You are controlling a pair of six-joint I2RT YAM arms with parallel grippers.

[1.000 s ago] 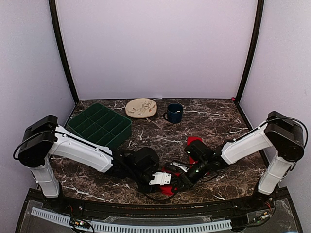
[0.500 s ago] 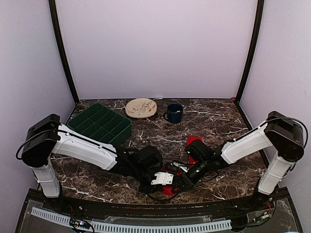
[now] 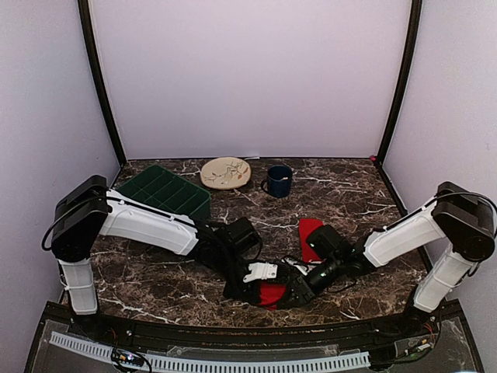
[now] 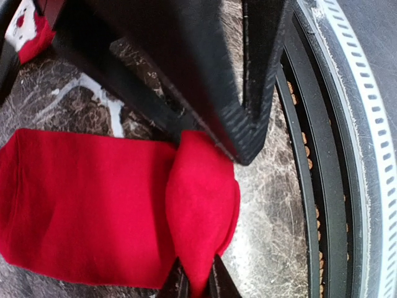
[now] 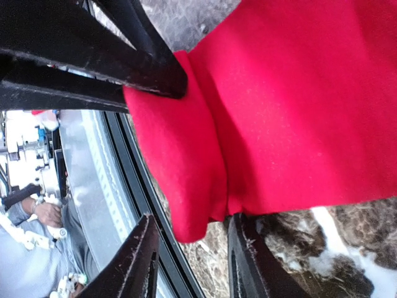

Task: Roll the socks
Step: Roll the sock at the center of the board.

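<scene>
Since a second ago both hands have stayed near the near edge of the worktop (image 3: 342, 194), the left jaws have closed and the right jaws have come apart. Starting at the left, the green tray (image 3: 159, 198) sits left of the blue mug (image 3: 279, 180). My left arm (image 3: 147, 225) reaches past the tray and ends well nearer to me than the mug. The pale plate (image 3: 226, 172) lies just left of the mug. Straight toward me from the mug, by the near edge, lies the folded sock (image 4: 93, 198). It is flat on the marble, with one end turned over into a thick fold (image 4: 201, 211). The left jaws are shut on that fold, pinching it from both sides. In the right wrist view the right jaws stand apart with the tip of the same fold between them; I cannot tell whether either finger touches it. The other sock (image 3: 309, 231) lies between the mug and the folded sock, a little to the mug's right. It is just beside the wrist of my right arm (image 3: 404, 233), which comes in from the mug's right.
</scene>
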